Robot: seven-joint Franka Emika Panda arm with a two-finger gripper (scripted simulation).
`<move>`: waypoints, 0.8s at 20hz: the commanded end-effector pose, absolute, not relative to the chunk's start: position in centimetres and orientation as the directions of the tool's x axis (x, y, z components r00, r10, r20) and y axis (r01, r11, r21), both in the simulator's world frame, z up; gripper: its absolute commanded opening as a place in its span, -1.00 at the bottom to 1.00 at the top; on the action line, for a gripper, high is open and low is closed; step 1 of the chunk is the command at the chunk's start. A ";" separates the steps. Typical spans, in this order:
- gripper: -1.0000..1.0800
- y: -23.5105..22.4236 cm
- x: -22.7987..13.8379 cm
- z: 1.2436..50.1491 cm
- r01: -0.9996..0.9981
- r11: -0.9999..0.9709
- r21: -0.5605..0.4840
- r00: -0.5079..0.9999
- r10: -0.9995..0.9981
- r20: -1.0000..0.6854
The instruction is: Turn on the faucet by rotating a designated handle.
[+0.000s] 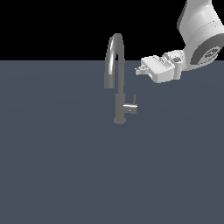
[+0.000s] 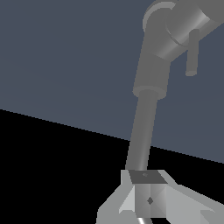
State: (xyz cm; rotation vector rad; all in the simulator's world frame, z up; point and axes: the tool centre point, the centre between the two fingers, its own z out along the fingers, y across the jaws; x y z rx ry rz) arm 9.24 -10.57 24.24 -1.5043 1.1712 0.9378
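The grey gooseneck faucet stands upright on the dark floor, its spout arching toward the exterior view's left. Its handle is a short silvery stub low on the body with a thin lever rod pointing up. My gripper hovers on the exterior view's right of the spout, above the handle and apart from both. Its fingers look shut with nothing held. In the wrist view the faucet runs away from the gripper, and the handle shows beside the body.
The flat grey-blue surface spreads all around the faucet. The white arm comes in from the upper part of the exterior view's right. Nothing else stands on the surface.
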 end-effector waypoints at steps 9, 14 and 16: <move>-1.00 -11.1 10.3 16.1 -0.985 0.165 -0.059 0.050 -0.056 -0.997; -1.00 -10.9 10.3 14.2 -0.977 0.212 -0.014 0.012 -0.012 -1.000; -1.00 -10.8 10.3 13.8 -0.976 0.220 -0.006 0.005 -0.004 -1.000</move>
